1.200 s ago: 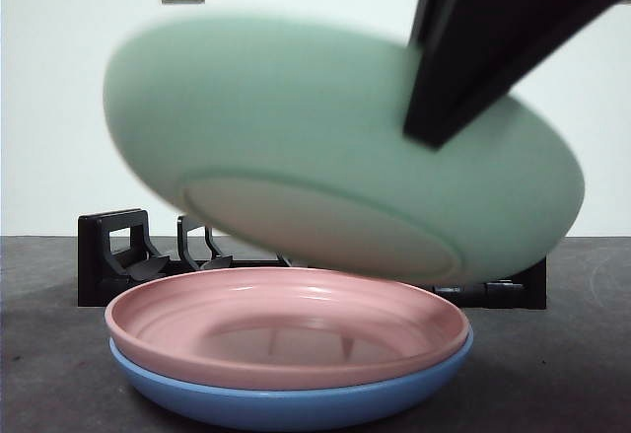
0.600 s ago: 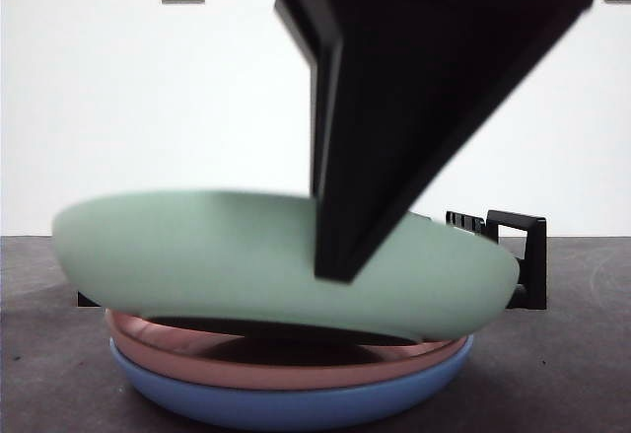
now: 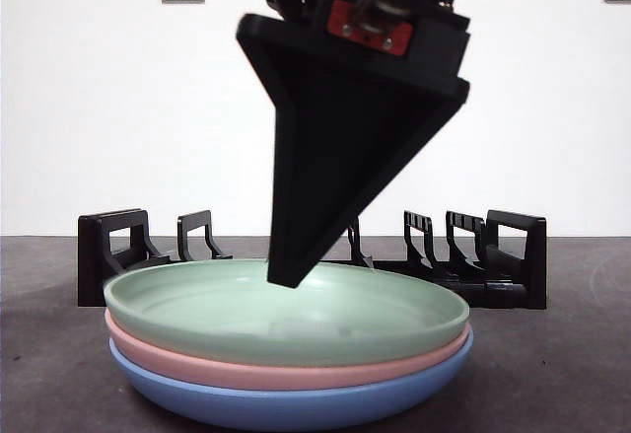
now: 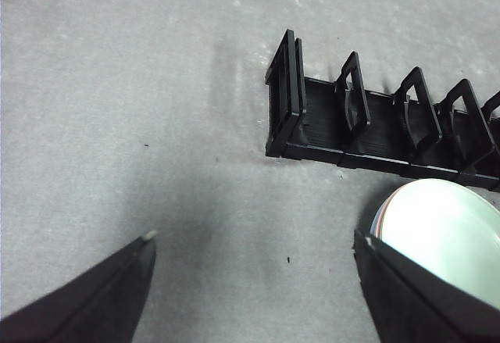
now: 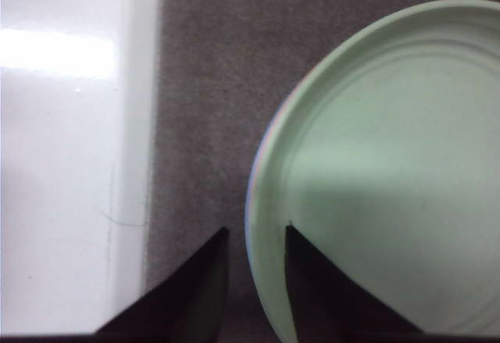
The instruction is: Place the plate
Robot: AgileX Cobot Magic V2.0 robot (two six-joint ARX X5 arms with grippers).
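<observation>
The green plate (image 3: pixel 286 313) is seen resting level on top of a pink plate (image 3: pixel 197 362), which in turn sits on a blue plate (image 3: pixel 286 401); the stack stands on the dark counter (image 3: pixel 552 374) in front of a black rack (image 3: pixel 473 255). The placing itself is judged to be done, since the plate lies flat and nested.

The right gripper (image 5: pixel 256 237) is positioned at the plate's rim, one jaw outside the edge and one over the inside. The jaws are parted only narrowly around the rim, and whether the rim is gripped or already freed cannot be told. What is left, as judged, is the release, if not yet made, and the lifting away of the arm.

The left gripper (image 4: pixel 254 269) is held wide open and empty above the counter, beside the rack's end.
</observation>
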